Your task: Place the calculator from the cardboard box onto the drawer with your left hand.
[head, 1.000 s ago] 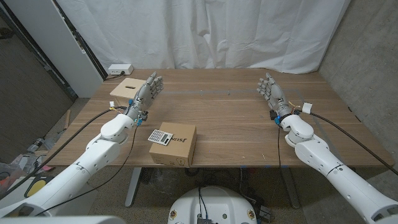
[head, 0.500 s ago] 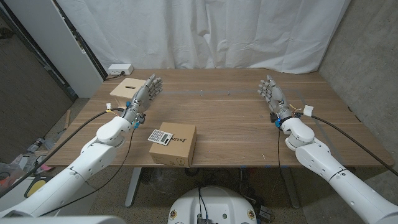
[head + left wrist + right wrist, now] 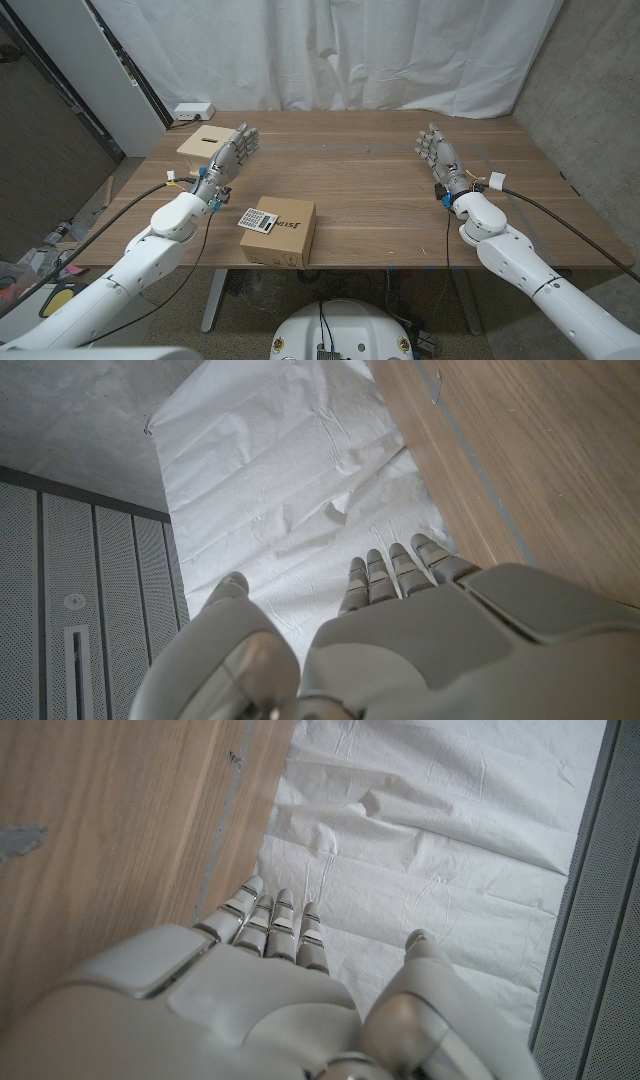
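Note:
A brown cardboard box [image 3: 292,236] stands near the table's front edge, left of the middle. A white calculator [image 3: 257,219] with dark keys lies on the box's top, at its left end. A pale wooden drawer [image 3: 203,139] stands at the far left of the table. My left hand [image 3: 230,155] is raised between the drawer and the box, fingers stretched out and apart, holding nothing. In the left wrist view the left hand [image 3: 400,630] points at the white curtain. My right hand [image 3: 438,153] is raised over the table's right side, fingers apart and empty; the right wrist view shows that right hand [image 3: 240,990] from behind.
The wooden table [image 3: 360,190] has bare surface between the two hands. A small white device [image 3: 193,110] sits at the far left corner. A white curtain [image 3: 330,50] hangs behind the table. Cables run along both arms.
Both forearms have shifted slightly, the left one a little outward. The hands stay raised and spread. The box and calculator have not moved.

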Robot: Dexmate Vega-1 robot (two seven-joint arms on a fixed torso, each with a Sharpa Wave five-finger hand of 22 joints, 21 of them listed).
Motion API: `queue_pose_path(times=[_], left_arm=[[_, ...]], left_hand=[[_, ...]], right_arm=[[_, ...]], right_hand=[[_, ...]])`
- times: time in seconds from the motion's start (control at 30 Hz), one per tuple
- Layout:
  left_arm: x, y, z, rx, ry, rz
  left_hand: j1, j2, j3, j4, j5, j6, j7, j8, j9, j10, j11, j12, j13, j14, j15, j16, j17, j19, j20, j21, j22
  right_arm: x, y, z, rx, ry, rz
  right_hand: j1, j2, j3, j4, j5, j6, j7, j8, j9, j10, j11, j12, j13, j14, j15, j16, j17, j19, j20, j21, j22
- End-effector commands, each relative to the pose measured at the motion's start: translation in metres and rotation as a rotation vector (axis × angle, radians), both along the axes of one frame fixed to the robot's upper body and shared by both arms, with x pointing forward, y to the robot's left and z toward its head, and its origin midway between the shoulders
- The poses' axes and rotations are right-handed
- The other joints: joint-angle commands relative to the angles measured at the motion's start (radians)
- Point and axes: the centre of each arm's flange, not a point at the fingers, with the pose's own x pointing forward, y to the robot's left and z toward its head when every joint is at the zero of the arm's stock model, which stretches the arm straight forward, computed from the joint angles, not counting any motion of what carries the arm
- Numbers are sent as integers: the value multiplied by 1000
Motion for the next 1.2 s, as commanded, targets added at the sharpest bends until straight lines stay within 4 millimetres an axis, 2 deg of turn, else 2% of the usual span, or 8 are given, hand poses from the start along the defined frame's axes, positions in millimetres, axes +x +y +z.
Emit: queue_pose_path(times=[0.03,0.7,1.2], left_arm=[[-5,5,-8,25,-12,15],[-28,17,-20,81,-16,39],[-33,22,-40,49,-25,57]], left_hand=[[15,0,2,-6,5,13,-1,9,4,11,-7,3,5,10,-2,8,2,8,-22,1,4],[20,2,0,-9,6,17,-5,6,4,13,-8,0,5,16,-4,5,2,8,-22,-1,3],[27,4,-1,-12,7,30,-9,8,4,30,-10,3,5,30,-8,6,2,20,-21,1,3]], right_arm=[[-5,3,-3,-2,9,-16],[-8,8,-5,-5,9,-17],[-9,13,-2,-22,18,-12]], right_hand=[[0,9,3,-5,5,7,-2,6,3,6,2,6,5,10,0,2,4,10,-8,0,5],[0,10,2,-7,5,8,-1,6,3,8,2,6,5,11,2,1,4,11,-7,-3,5],[-1,11,0,-9,5,9,-3,6,3,10,1,6,5,12,1,0,4,11,-8,-6,5]])
